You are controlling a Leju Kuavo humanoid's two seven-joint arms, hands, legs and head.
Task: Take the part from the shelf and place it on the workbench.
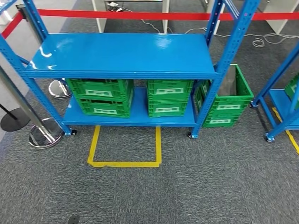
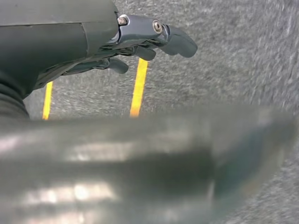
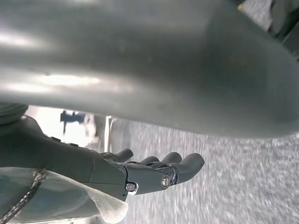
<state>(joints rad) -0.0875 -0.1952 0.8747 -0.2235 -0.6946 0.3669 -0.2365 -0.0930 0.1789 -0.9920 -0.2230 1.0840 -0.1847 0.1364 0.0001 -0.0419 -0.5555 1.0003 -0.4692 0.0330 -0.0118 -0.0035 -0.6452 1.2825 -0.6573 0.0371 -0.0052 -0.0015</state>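
The left hand point(image 2: 148, 42) hangs beside the robot's body over the grey carpet point(image 1: 211, 186). Its fingers are stretched out loosely and hold nothing. The right hand point(image 3: 155, 170) hangs in the same way, its fingers slightly bent but apart, also with nothing in them. Both hands point down to the floor, well apart from the shelf.

In front of the robot, yellow tape point(image 1: 123, 161) marks a standing place on the carpet, just before the blue shelf point(image 1: 123, 56). On the lower board stand green crates point(image 1: 102, 95), two stacks side by side, and more crates stand on the floor beside the right post. The upper board of the shelf carries nothing.

The part itself cannot be made out. It probably lies inside one of the crates, so ahead of and below the hands. Its long axis cannot be told. Neither hand seems nearer, since both hang equally far back; the robot probably first must step toward the yellow mark.
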